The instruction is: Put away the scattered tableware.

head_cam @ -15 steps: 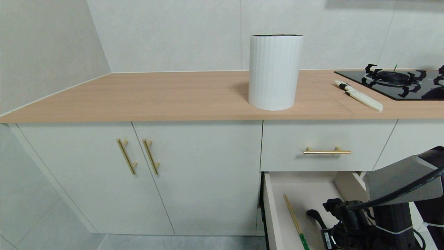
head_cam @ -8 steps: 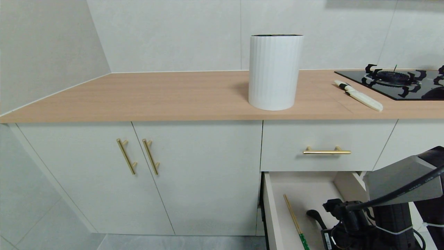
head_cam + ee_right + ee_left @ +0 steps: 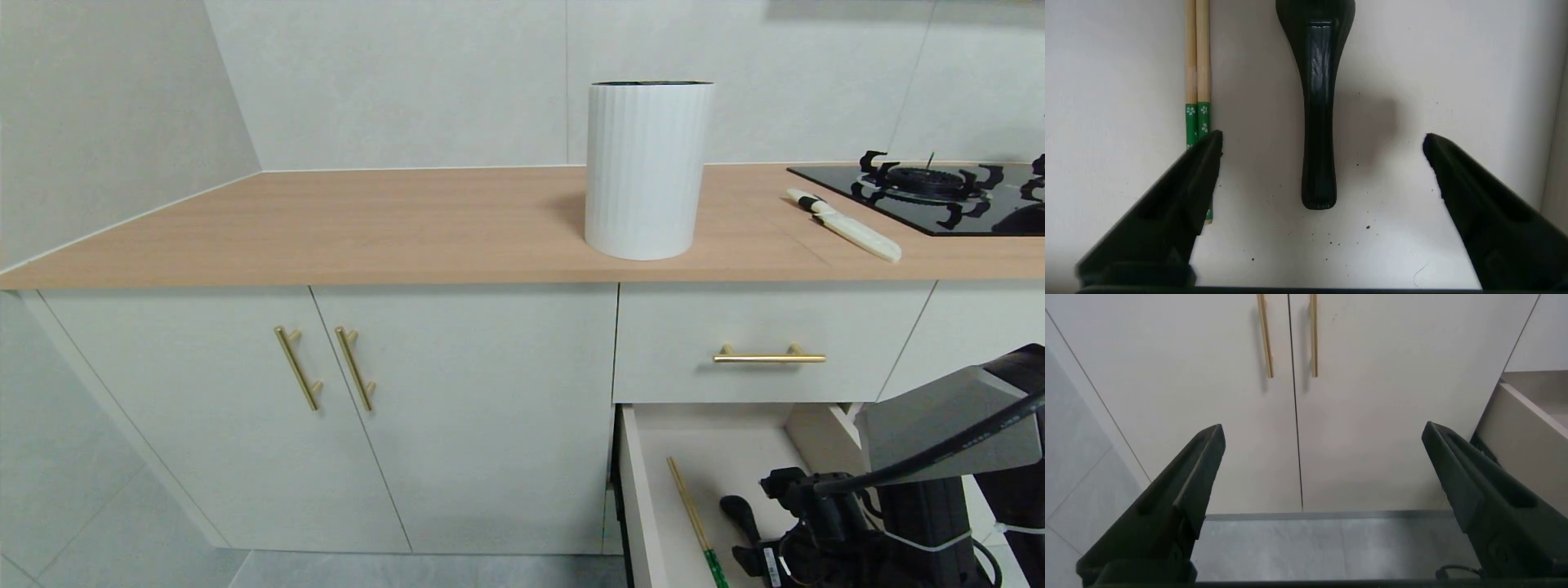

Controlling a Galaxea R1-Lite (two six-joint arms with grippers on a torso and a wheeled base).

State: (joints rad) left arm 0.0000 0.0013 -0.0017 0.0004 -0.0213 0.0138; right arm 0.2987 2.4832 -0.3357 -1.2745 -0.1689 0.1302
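Right gripper (image 3: 1323, 147) over drawer (image 3: 641, 490), jaws spread wide; black spoon (image 3: 1319, 98) lies between them, touching neither. Chopsticks (image 3: 1197, 82) just left of spoon. Left gripper (image 3: 1323, 437) spread wide, holding nothing.

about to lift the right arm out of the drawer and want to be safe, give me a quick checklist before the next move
1. Spoon released: ok. The right gripper is open over the black spoon, which lies flat in the drawer.
2. Chopsticks stowed: ok. They lie beside the spoon, apart from it.
3. Drawer open: ok.
4. Counter cleared: not ok. The knife lies by the stove.
5. Left gripper free: ok. It is open and empty, facing the cabinet doors.
6. Room to lift past the upper drawer front: cannot tell.
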